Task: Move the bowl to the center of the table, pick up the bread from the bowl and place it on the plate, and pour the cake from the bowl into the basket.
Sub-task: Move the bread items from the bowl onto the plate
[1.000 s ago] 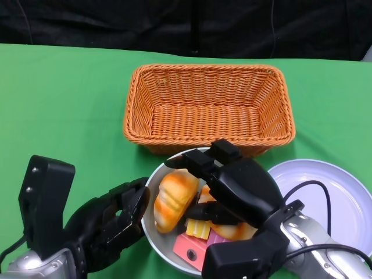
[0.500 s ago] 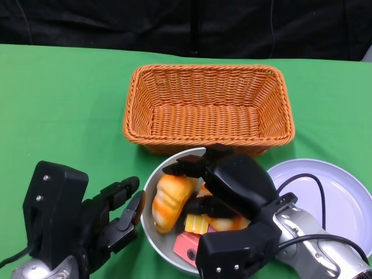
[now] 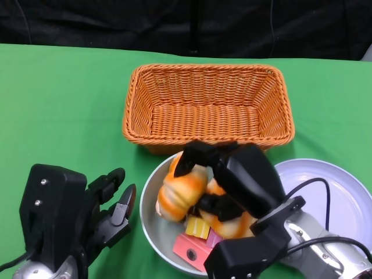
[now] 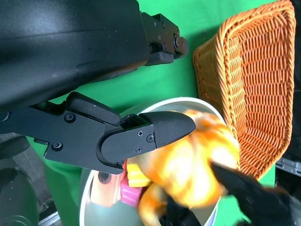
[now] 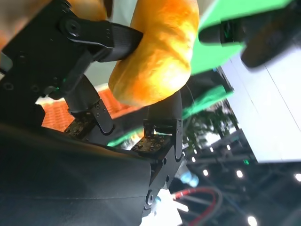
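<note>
Right hand [image 3: 232, 180]: fingers clamped around one bread roll [image 3: 181, 192], held just above the bowl [image 3: 152, 224].
Left hand [image 3: 102, 212]: beside the bowl's rim, fingers spread, holding nothing.
Right wrist view only: black fingers [image 5: 101, 40] pressed against the roll's glossy orange crust.
Left wrist view only: the roll appears motion-blurred.
Count: one bowl, one basket [image 3: 207, 107], one plate [image 3: 337, 197], a second roll and cake pieces [image 3: 195, 244] in the bowl.
Materials: woven orange rectangular basket; smooth round pale plate; green cloth table [image 3: 64, 104].
</note>
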